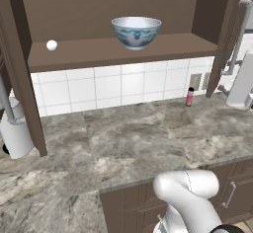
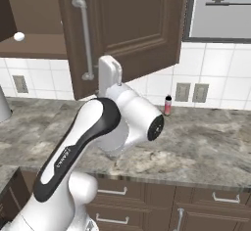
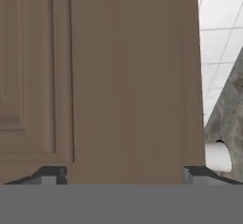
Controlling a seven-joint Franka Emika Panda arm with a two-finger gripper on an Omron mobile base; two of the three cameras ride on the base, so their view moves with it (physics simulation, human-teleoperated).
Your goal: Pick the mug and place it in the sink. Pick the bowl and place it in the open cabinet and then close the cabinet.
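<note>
Bowl [image 1: 136,31] sits on cabinet [image 1: 123,49] shelf, upright, well away from my claw [image 3: 124,174]. Claw released, empty, tips spread against door panel [image 3: 99,76] straight ahead. I judge closing step underway: push flat on panel, swing steadily, avoid snagging handle [image 2: 84,39].

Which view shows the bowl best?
The left base view: the bowl stands whole and upright on the cabinet shelf. The right base view and hand view face a cabinet door instead.
</note>
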